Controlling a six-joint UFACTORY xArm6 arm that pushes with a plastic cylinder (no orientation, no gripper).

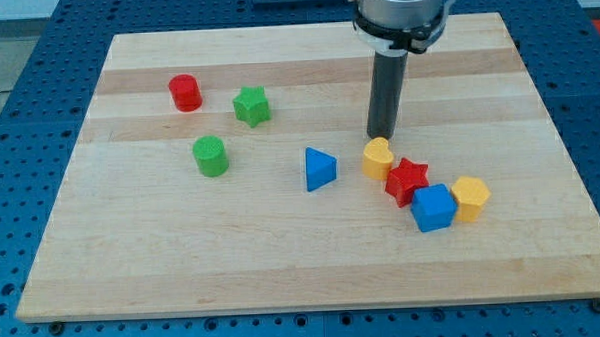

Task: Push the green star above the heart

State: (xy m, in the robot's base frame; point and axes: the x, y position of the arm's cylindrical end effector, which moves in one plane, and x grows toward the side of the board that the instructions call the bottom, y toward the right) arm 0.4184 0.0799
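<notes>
Tip (381,139) is seen touching the top edge of the yellow heart (378,159), well apart from the green star (251,106) at the view's upper left. No hand is fitted, so nothing is held. Approach step is judged not yet begun; the tip must be brought round to the star's left side and pushed rightward across the counter (543,250), above the heart.

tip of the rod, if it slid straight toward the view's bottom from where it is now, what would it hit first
My tip sits just above the yellow heart, seemingly touching its upper edge, so the heart comes first. The red star lies beyond it, to the lower right. Depth is hard to judge from one view.
</notes>
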